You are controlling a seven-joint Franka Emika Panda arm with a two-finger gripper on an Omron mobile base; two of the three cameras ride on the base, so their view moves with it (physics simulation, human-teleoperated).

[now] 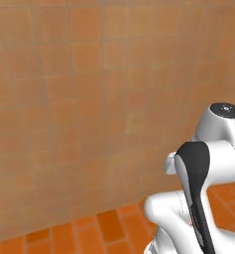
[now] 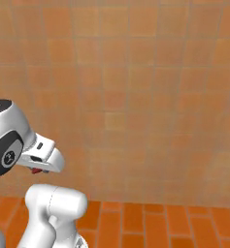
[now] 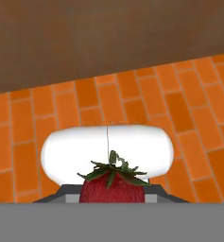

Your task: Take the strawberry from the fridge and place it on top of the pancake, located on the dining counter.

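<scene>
In the hand view I see the strawberry (image 3: 112, 188) at the bottom centre of the frame: a deep red, finely dimpled fruit crowned by a ragged green leafy cap with a short stem stub pointing up. Only its upper part shows above the lower edge of the frame, and it sits between the fingers, which are closed on it from either side. Behind the fruit I see an orange brick-pattern floor (image 3: 132, 99) across the middle of the frame and a dull brown wall (image 3: 108, 38) across the top.

In the right base view I find the gripper (image 2: 37, 169) at the left edge, mid-height; a small red speck, the strawberry (image 2: 36, 170), shows beneath the white hand. The hand points down and toward the right of the frame, with the arm folded close over its own base at the lower left.

In the left base view I see the arm (image 1: 203, 173) bent back on itself in the lower right, one dark joint cover facing the camera. A tiled orange wall (image 1: 89, 99) spans both base views, with the orange floor (image 1: 104, 228) along their bottom edges.
</scene>
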